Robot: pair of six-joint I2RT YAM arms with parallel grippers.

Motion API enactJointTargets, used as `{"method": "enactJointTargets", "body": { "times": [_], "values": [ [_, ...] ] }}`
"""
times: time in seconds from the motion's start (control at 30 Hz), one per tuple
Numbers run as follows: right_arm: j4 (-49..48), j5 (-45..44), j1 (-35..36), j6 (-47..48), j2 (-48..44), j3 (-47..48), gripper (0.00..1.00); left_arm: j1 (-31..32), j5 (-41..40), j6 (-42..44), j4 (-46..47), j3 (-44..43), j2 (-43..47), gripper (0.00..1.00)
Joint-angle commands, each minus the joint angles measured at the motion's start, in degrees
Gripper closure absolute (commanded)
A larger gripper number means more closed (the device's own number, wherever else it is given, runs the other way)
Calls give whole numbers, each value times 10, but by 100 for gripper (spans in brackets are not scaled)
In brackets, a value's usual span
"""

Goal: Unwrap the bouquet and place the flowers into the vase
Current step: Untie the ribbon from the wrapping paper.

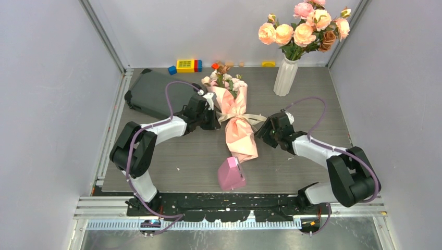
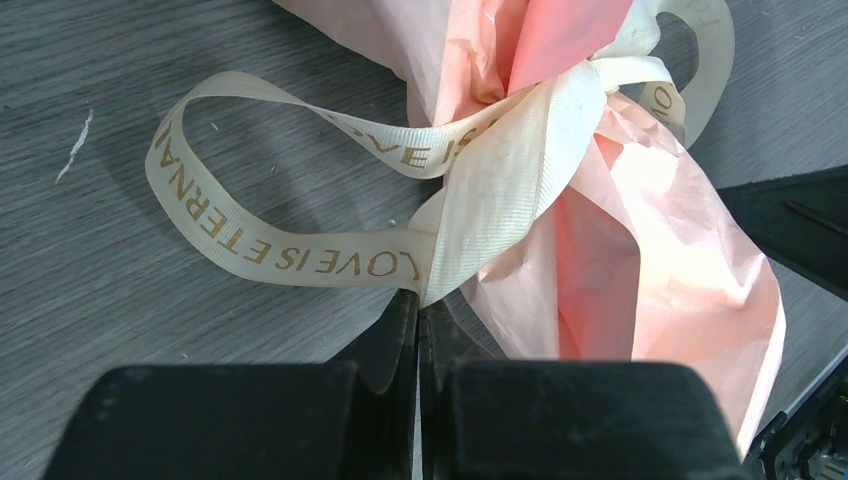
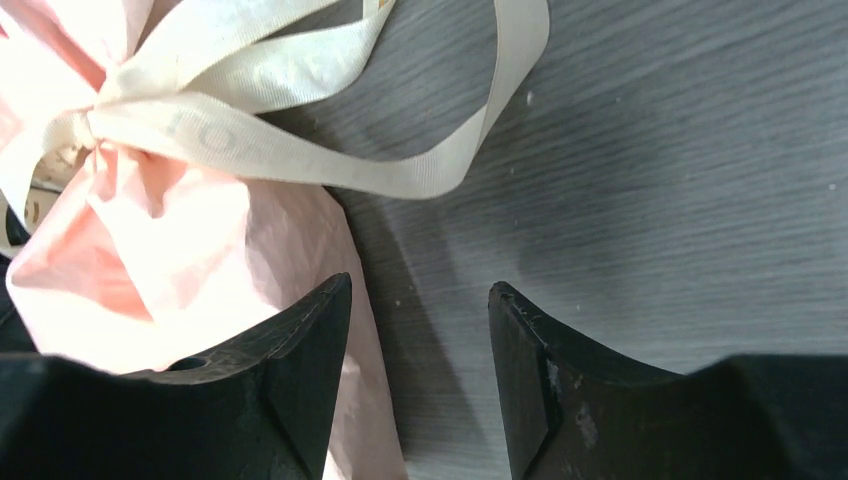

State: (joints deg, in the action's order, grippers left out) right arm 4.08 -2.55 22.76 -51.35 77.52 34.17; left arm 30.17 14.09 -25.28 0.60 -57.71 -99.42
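Item: left gripper (image 2: 418, 312), jaws pressed fully together, a tail of the beige ribbon (image 2: 300, 262) nipped between the tips. The ribbon's lettered loop arches above the table (image 2: 120, 330) just ahead and to the left of the tips, with the knot ahead and to the right. Item: right gripper (image 3: 420, 300), jaws partly apart, the pink paper's edge and bare table between them. The finger (image 3: 290, 360) on the bouquet side overlaps the pink paper, contact not discernible, and a plain ribbon loop curves just ahead of the gap. Item: bouquet (image 1: 240, 133), lying flat between the two grippers, tied and wrapped. The left gripper is at its waist, and the right gripper is near its lower half on the other side. Item: flowers (image 1: 224, 80), poking from the wrap's far end, beyond the left gripper. Item: vase (image 1: 285, 78), upright, well beyond the right gripper, holding a peach-orange rose cluster (image 1: 305, 28). Item: pink wedge (image 1: 231, 173), just beside the bouquet's near end, nearer the arm bases than either gripper.
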Motion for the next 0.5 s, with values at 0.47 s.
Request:
{"method": "enactJointTargets", "body": {
  "times": [0.47],
  "values": [
    [-129, -96, 8, 44, 146, 79, 75, -3, 5, 1, 14, -6, 17, 100]
  ]
}}
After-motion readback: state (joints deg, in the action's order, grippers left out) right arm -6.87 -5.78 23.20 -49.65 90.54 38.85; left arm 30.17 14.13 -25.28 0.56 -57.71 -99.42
